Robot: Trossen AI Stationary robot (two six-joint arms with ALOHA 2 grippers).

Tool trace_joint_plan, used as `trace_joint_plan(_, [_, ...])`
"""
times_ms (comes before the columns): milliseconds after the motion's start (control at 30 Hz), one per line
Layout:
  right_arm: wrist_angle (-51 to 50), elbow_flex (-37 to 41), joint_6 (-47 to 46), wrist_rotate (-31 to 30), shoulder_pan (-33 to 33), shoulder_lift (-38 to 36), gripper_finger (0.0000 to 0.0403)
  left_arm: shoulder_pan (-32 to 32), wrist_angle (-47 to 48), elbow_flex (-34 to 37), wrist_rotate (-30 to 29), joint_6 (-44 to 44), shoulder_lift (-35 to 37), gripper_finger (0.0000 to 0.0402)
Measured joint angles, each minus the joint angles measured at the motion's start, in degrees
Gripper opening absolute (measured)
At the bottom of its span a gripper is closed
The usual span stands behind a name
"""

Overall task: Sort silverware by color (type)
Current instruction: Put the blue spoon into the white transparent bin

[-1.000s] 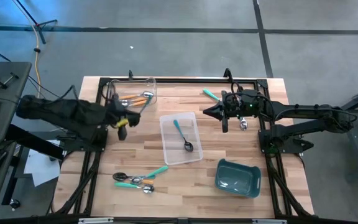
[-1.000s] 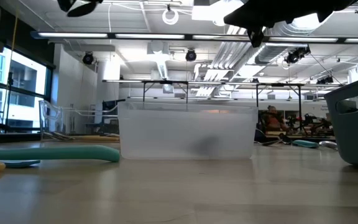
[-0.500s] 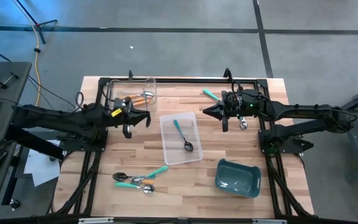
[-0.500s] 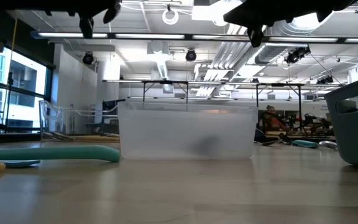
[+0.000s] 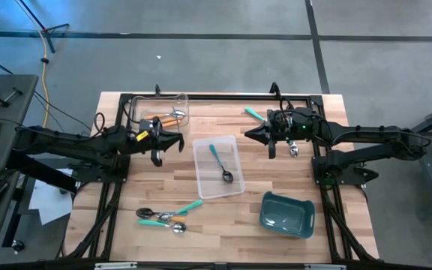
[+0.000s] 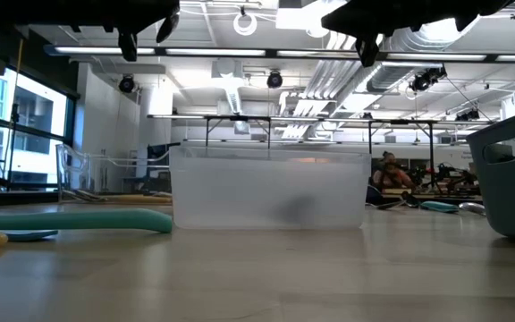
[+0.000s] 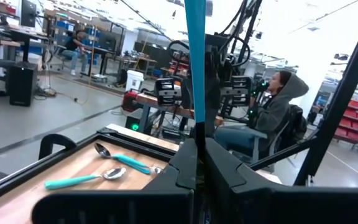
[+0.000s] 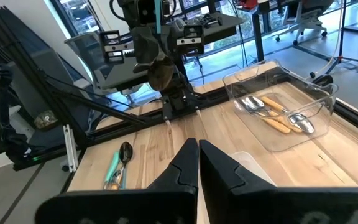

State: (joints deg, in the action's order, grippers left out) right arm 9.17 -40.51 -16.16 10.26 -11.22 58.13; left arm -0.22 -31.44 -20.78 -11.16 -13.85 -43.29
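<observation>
Left gripper [image 7: 196, 163]: jaws clamped on a teal spoon [image 7: 195, 62]. Right gripper [image 5: 249, 135]: jaws together, empty. Other spoons [image 5: 163, 216] lie lower left on the wooden table [image 5: 276, 176]; workshop behind.

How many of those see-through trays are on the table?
2. One clear tray at the table's back-left corner holds orange-handled spoons. The second tray, mid-table, holds one teal-handled spoon. None seems hidden.
</observation>
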Motion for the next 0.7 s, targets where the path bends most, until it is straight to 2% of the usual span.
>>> trace_joint_plan(700, [0.15, 0.0, 1.19, 0.0, 0.0, 0.0, 0.0, 0.23, -0.3, 0.0, -0.14, -0.65, 0.01, 0.0])
